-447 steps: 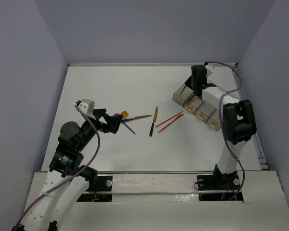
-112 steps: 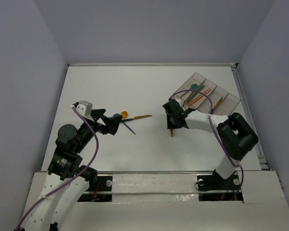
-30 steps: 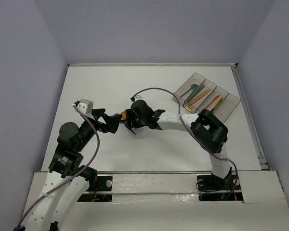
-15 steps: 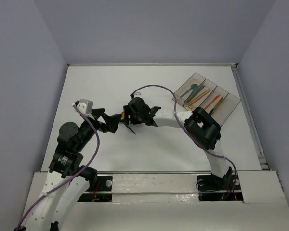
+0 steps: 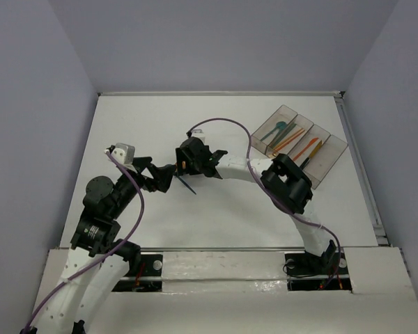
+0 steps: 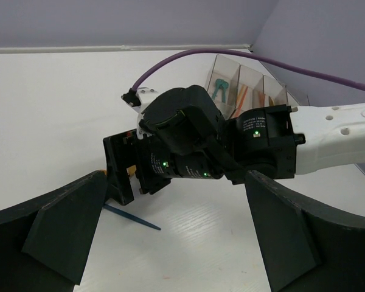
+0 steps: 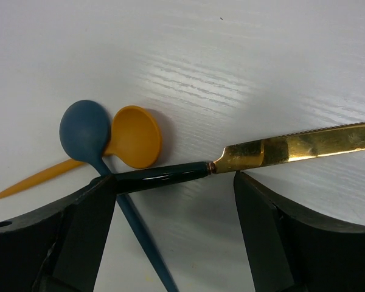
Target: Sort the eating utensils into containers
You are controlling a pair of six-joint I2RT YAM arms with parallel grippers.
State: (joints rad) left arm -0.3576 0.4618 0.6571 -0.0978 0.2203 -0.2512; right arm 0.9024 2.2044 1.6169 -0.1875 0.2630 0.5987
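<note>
My right gripper [image 5: 180, 167] reaches far left, open, low over the table. In the right wrist view its fingers [image 7: 79, 234] straddle the handle of a dark blue spoon, and a knife [image 7: 264, 151] with a gold blade and dark handle lies just beyond the tips, its handle end at the left finger. The blue spoon's bowl and an orange spoon [image 7: 135, 137] lie beyond it. My left gripper [image 6: 170, 243] stands open and empty facing the right gripper [image 6: 134, 182], with the blue handle [image 6: 131, 218] between them. The containers [image 5: 331, 154] at the back right hold several utensils.
The right arm [image 5: 244, 170] stretches across the table's middle, its purple cable [image 5: 223, 124] arching above it. The left gripper [image 5: 164, 179] sits a short way from the right one. Grey walls enclose the table on three sides.
The right arm has swung left from the table's middle to the utensils by the left gripper, and its jaws have opened wider. The left arm has stayed put.
</note>
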